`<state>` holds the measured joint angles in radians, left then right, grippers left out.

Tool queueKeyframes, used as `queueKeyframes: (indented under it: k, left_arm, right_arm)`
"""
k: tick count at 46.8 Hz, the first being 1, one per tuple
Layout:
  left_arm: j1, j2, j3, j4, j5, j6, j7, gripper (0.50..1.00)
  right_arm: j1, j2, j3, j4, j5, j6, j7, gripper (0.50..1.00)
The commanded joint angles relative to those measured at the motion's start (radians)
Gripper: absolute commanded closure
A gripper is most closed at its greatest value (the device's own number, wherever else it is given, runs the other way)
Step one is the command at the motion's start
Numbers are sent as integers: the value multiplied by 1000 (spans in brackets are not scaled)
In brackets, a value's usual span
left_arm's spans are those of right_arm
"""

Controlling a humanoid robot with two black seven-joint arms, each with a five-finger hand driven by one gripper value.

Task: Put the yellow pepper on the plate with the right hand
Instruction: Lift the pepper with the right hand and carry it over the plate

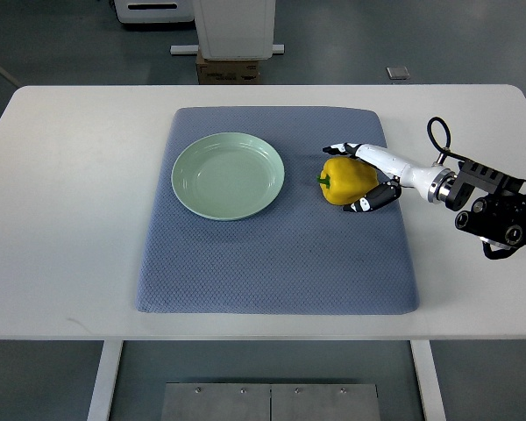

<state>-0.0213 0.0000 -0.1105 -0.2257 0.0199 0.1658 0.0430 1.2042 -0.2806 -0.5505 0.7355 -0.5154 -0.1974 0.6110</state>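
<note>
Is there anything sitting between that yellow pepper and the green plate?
No. In the top view, only bare blue-grey mat lies between the yellow pepper and the plate. The right hand wraps the pepper from its far side.

Glossy yellow pepper (pixel 348 181), smooth glazed plate (pixel 228 175), quilted cloth mat (pixel 276 254), matt, perhaps laminate, table (pixel 70 219).

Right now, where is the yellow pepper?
The yellow pepper lies on the blue mat, right of the green plate, with the right hand wrapped around it.
</note>
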Motion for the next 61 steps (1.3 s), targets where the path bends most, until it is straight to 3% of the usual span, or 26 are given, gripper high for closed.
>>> queueKeyframes:
  k: [1,3,5,11,12,41,61]
  left_arm:
    - [0,0,0,-1,0,0,0,500]
    - [0,0,0,0,0,0,0,500]
    - [0,0,0,0,0,0,0,500]
    - [0,0,0,0,0,0,0,500]
    - [0,0,0,0,0,0,0,500]
    - [0,0,0,-1,0,0,0,500]
    - [0,0,0,0,0,0,0,500]
  right_arm:
    - [0,4,1,-2,0,-2,0,668]
    - [0,4,1,-2,0,-2,0,680]
    - [0,4,1,-2,0,-2,0,732]
    - [0,8,0,-4,0,-2,0,985]
    - [0,8,0,-5,0,-2,0,1000]
    - [66,24,12,4,17,-39,0,1000]
    - [193,201,-2,-1,107,-37,0,1000]
